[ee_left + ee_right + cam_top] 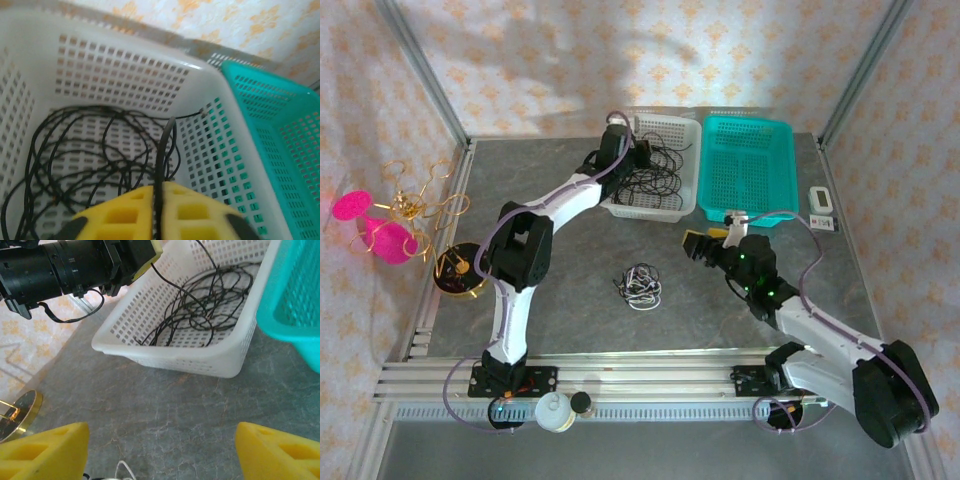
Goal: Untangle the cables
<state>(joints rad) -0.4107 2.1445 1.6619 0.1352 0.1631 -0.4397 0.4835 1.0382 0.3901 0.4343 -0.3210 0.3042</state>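
Over white basket (125, 65) | left pincer (160, 194) pinching black cable (160, 150) | right pincer (162, 436) spread

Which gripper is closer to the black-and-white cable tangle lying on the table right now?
Right. The right gripper hangs open just beyond and right of the cable tangle; the left gripper is farther back over the white basket, pinching a black cable.

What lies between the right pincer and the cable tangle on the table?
Bare grey table, in the top view: nothing between right pincer and black-and-white tangle.
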